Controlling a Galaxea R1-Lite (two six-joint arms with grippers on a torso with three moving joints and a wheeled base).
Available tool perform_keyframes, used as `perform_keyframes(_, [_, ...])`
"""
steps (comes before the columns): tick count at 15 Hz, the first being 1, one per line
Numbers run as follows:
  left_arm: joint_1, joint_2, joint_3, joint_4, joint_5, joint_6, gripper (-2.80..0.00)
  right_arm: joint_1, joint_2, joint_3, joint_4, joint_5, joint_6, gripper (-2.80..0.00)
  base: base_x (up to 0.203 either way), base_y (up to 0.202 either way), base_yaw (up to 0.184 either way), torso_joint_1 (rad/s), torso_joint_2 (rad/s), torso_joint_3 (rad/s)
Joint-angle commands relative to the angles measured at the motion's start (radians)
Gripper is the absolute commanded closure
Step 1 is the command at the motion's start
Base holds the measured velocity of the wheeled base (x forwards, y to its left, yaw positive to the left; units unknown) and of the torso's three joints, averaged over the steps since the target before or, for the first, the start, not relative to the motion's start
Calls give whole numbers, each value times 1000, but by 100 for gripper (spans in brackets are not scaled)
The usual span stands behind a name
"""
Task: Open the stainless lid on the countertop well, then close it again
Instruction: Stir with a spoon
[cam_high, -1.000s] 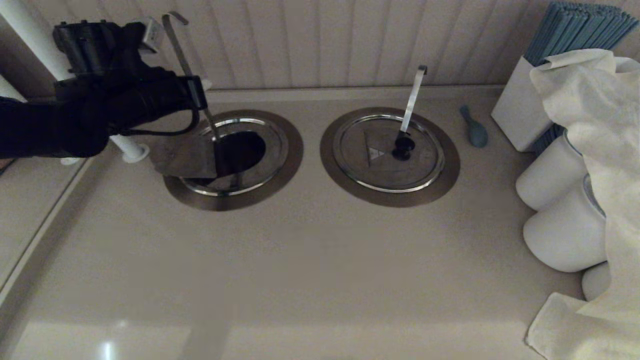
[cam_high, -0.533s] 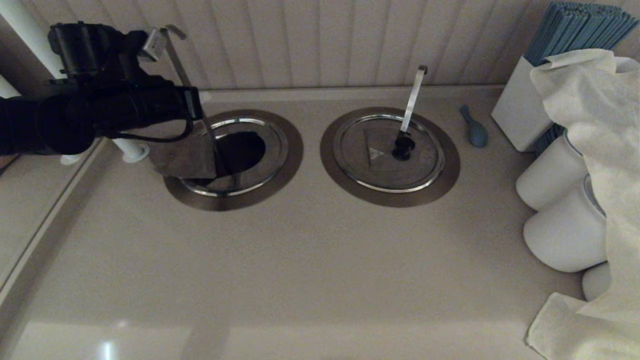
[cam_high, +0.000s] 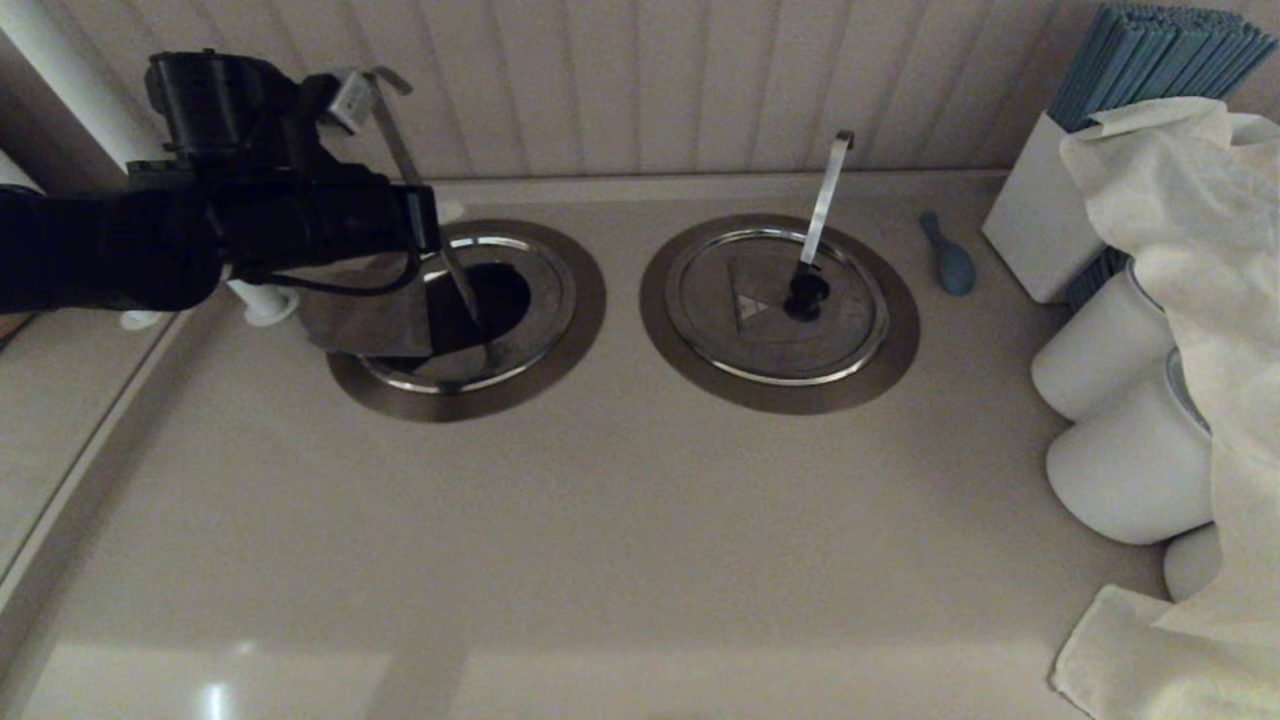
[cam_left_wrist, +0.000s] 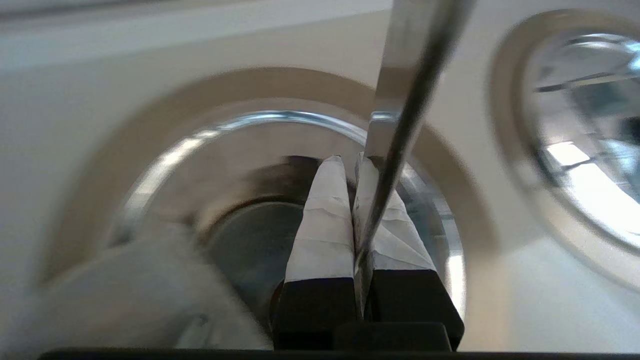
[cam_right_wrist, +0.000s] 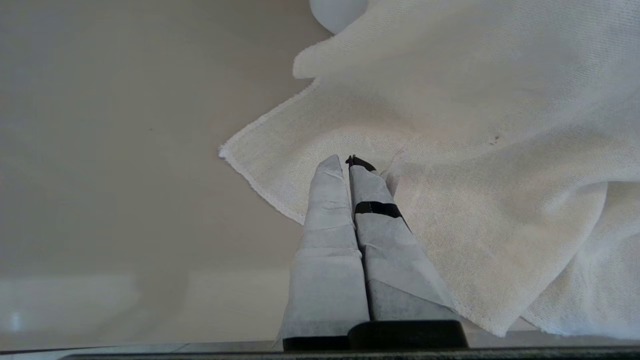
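The stainless lid (cam_high: 365, 318) on the left countertop well (cam_high: 570, 330) is folded open. Its flap stands up on the left side, baring the dark hole (cam_high: 500, 295); the knob is hidden. A thin ladle handle (cam_high: 400, 130) with a hooked top leans up out of the hole. My left gripper (cam_left_wrist: 350, 160) hangs over the well with its taped fingers (cam_left_wrist: 320, 225) pressed together on the ladle handle (cam_left_wrist: 415, 75). In the head view the left arm (cam_high: 300, 225) covers them. My right gripper (cam_right_wrist: 347, 160) is shut and empty above a white cloth (cam_right_wrist: 475, 150) at the right.
The twin lid (cam_high: 770, 330) lies closed on the right ring, with a thin hooked ladle handle (cam_high: 825, 200) standing up at its knob. A blue utensil (cam_high: 950, 262), a white box of blue sticks (cam_high: 1040, 220), white cylinders (cam_high: 1120, 460) and a draped cloth (cam_high: 1190, 250) crowd the right. A white post (cam_high: 260, 295) stands left of the well.
My left arm has shifted right over the well, and the ladle handle's top has swung right with it. The folded lid flap has stayed where it was.
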Motion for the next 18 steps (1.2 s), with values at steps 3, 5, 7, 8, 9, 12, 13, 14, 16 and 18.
perform_keyframes(3, [-22, 58, -43, -17, 0, -59, 0, 0, 1, 0, -1, 1, 0, 0, 0, 0, 0, 0, 0, 0])
perform_keyframes(5, [-20, 86, -44, -61, 27, -55, 0, 0, 1, 0, -1, 1, 0, 0, 0, 0, 0, 0, 0, 0])
perform_keyframes(7, [-16, 121, -39, -160, 105, -19, 0, 0, 1, 1, -1, 1, 0, 0, 0, 0, 0, 0, 0, 0])
perform_keyframes(8, [-9, 123, -33, -168, 120, 10, 0, 0, 0, 0, -1, 1, 0, 0, 0, 0, 0, 0, 0, 0])
perform_keyframes(9, [2, 114, -22, -168, 120, 34, 0, 0, 1, 0, 0, 1, 0, 0, 0, 0, 0, 0, 0, 0])
perform_keyframes(12, [37, 70, -9, -100, 105, 58, 0, 0, 1, 0, -1, 1, 0, 0, 0, 0, 0, 0, 0, 0])
perform_keyframes(13, [43, 51, -10, -55, 79, 64, 0, 0, 1, 0, -1, 1, 0, 0, 0, 0, 0, 0, 0, 0])
perform_keyframes(14, [44, 33, -9, -15, 22, 63, 0, 0, 1, 1, 0, 1, 0, 0, 0, 0, 0, 0, 0, 0])
perform_keyframes(16, [41, 27, -5, 40, -35, 60, 0, 0, 0, 0, -1, 1, 0, 0, 0, 0, 0, 0, 0, 0])
perform_keyframes(18, [22, 40, -6, 42, -37, 58, 0, 0, 1, 0, -1, 1, 0, 0, 0, 0, 0, 0, 0, 0])
